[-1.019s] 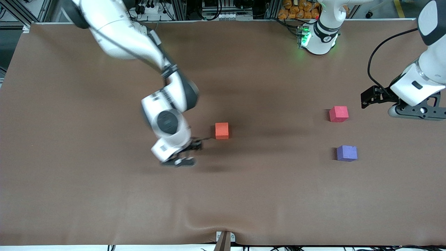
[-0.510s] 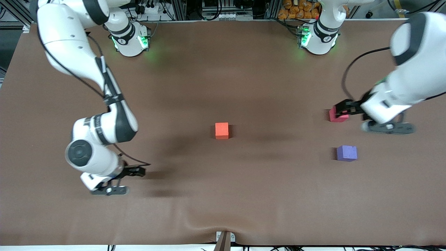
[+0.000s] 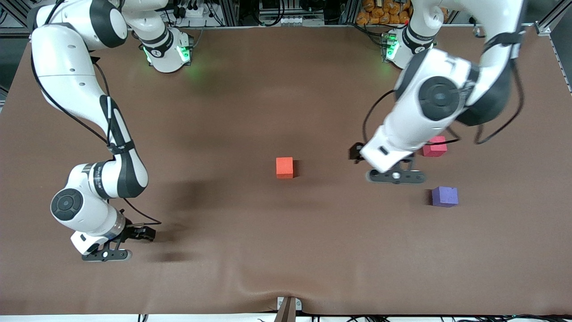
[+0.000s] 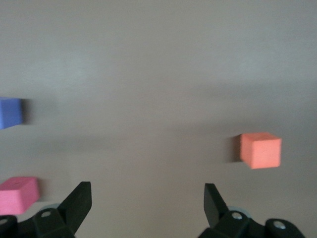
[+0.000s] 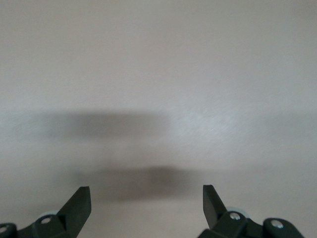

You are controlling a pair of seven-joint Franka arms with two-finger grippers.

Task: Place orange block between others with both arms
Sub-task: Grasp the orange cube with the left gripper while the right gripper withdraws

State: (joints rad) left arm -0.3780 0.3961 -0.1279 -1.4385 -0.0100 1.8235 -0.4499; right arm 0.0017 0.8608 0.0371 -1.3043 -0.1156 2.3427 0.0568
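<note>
Spread wide and empty, the left gripper (image 3: pixel 393 175) is held over the brown cloth (image 3: pixel 286 250) between the mid-table orange cube (image 3: pixel 284 167) and the pinkish-red cube (image 3: pixel 435 146) and purple cube (image 3: pixel 445 196), three matte cubes counted, while the right gripper (image 3: pixel 107 255), equally wide and empty, is seen only over bare cloth in its wrist view.

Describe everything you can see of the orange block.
The orange block is a small matte cube that looks like foam, with clean edges and no markings. It sits flat and upright on the brown table cover, near the middle of the table, alone; nothing touches it. Both other cubes lie toward the left arm's end. The left gripper, open and empty, hangs over bare cover between it and the pinkish-red cube. In the left wrist view the block shows two lit faces.
</note>
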